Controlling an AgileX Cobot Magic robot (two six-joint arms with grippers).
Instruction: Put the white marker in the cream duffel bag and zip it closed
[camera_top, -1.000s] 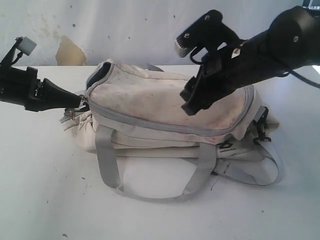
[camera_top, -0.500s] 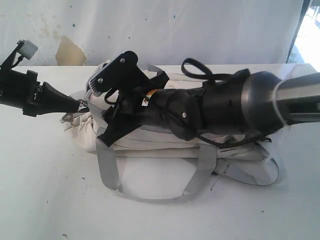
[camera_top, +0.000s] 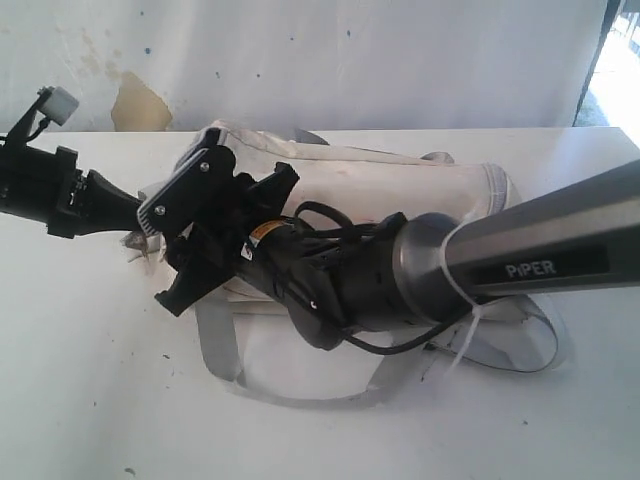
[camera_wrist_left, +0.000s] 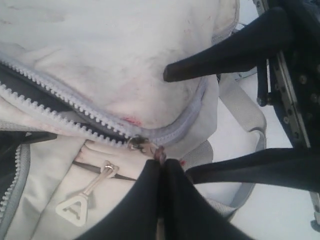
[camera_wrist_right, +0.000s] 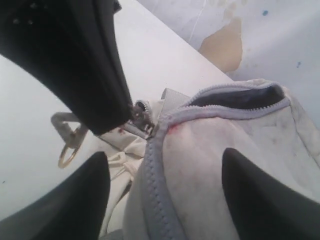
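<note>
Swung over from 3 o'clock, my right hand now straddles the 9 o'clock end of the cream duffel bag, wide open and empty, beside my left hand, which is pinched shut on that corner. I see no white marker in any view, so it's presumably inside; the zipper gapes, so zipping comes next.

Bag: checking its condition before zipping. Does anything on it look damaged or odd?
No tear shows, but the bag is dirty. A red smudge sits beside the zipper, whose teeth gape open near the end that the left claw pinches.
</note>
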